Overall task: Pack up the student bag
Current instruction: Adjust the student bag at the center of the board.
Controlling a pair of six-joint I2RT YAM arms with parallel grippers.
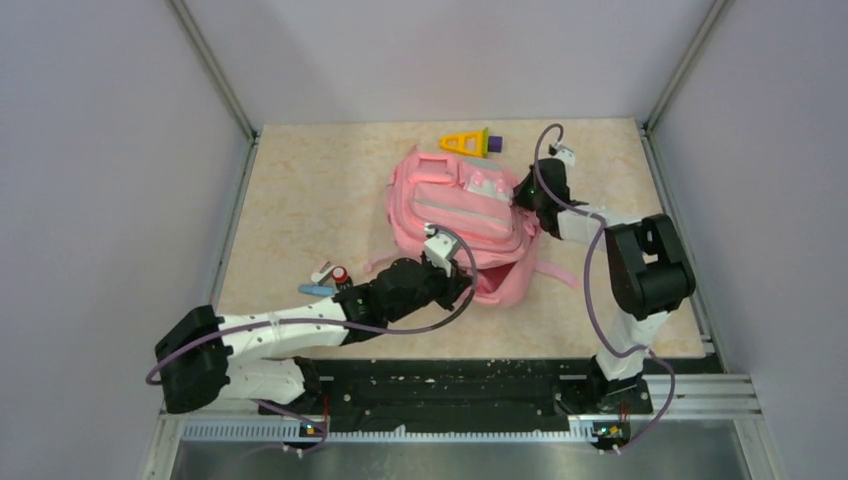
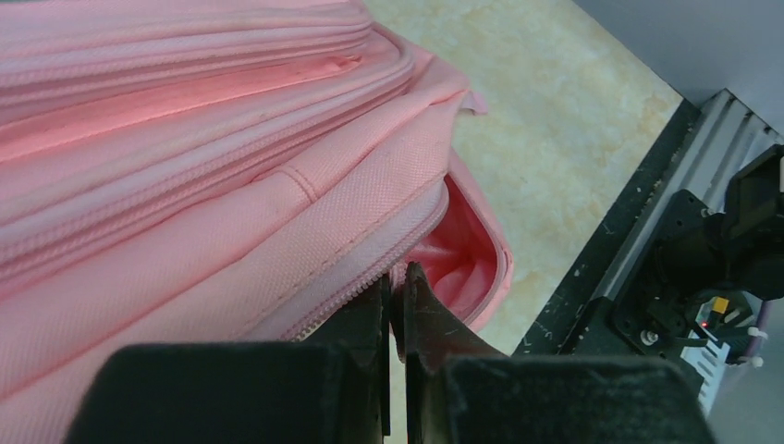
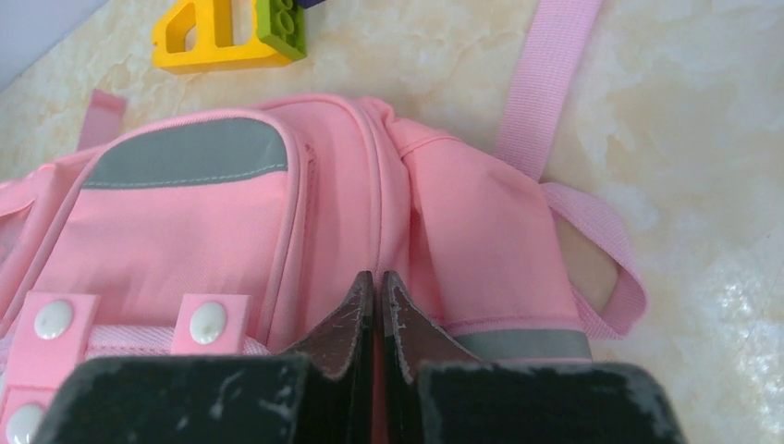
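Your item: soft pink woven-fabric backpack [image 1: 455,215], ribbed with zip seams, lying slumped mid-way across the mottled beige stone-look desk [image 1: 320,190]. Your left pincer [image 2: 398,277]: matte black fingers pressed together at its gaping zip mouth. Your right pincer [image 3: 377,277]: pressed together against a stitched seam.

The student bag [image 1: 455,215], soft pink fabric with grey strips, lies front-up at the centre of the tabletop [image 1: 300,200], nearer the far edge. Its near-side compartment is unzipped, exposing pink lining.
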